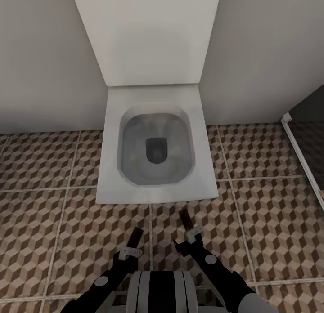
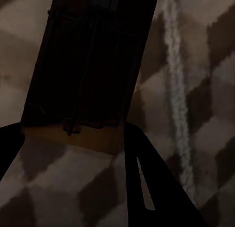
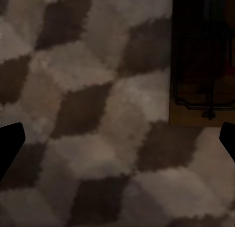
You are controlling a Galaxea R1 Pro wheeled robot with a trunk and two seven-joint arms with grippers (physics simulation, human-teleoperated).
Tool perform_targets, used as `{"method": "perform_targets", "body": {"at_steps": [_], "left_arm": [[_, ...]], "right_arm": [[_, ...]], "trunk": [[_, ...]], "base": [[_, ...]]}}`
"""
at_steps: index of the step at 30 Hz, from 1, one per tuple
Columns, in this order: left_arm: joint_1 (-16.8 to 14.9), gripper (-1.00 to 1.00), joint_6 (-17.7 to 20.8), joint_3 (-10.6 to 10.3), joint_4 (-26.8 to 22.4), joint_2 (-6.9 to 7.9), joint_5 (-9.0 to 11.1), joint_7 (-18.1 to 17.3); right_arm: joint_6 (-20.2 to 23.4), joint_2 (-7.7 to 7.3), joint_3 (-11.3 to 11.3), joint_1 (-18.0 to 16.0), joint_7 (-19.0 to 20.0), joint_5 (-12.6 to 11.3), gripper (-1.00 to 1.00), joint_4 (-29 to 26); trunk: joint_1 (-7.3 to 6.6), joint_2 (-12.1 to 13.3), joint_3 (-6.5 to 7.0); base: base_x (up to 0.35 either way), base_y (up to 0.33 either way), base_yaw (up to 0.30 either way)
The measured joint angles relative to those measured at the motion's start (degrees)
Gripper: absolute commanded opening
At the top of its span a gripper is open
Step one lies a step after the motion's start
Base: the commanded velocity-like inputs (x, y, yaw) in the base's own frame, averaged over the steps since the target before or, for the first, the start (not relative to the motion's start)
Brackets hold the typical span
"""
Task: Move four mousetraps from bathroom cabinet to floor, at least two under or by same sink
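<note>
My head camera looked steeply down at the toilet (image 1: 155, 146); both wrist cameras hung close above the same cube-patterned floor tiles (image 1: 49, 214).

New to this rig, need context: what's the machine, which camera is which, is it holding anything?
It's a simulated wheeled robot with two arms. The large picture comes from its head camera, looking down at a white toilet on the cube-patterned bathroom floor, with the left gripper and right gripper below. The dark pictures come from wrist cameras. The left one shows a mousetrap beyond the fingers, the right a second mousetrap beside one finger. Whether either is gripped, I cannot tell.
</note>
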Motion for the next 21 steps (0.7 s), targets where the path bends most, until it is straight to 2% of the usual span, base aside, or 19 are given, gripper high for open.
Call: {"method": "perform_targets", "body": {"at_steps": [7, 13, 21], "left_arm": [[0.0, -1.0, -0.35, 0.02, -0.2, -0.03, -0.04, 0.0], [0.02, -1.0, -5.74, 0.09, -0.36, 0.05, -0.6, -0.01], [0.02, -1.0, -6.38, 0.09, -0.44, 0.08, -0.96, -0.01]], "right_arm": [[0.0, 0.1, 0.0, 0.0, -0.05, 0.1, 1.0, 0.01], [0.0, 0.09, 0.01, 0.0, 0.01, 0.15, 1.0, 0.01], [-0.04, 0.03, 0.01, 0.0, 0.03, 0.2, 1.0, -0.08]], "trunk": [[0.0, 0.0, 0.0], [0.0, 0.0, 0.0], [-0.01, 0.0, 0.0]], "base": [[0.0, 0.0, 0.0], [0.0, 0.0, 0.0], [0.039, 0.0, 0.0]]}}
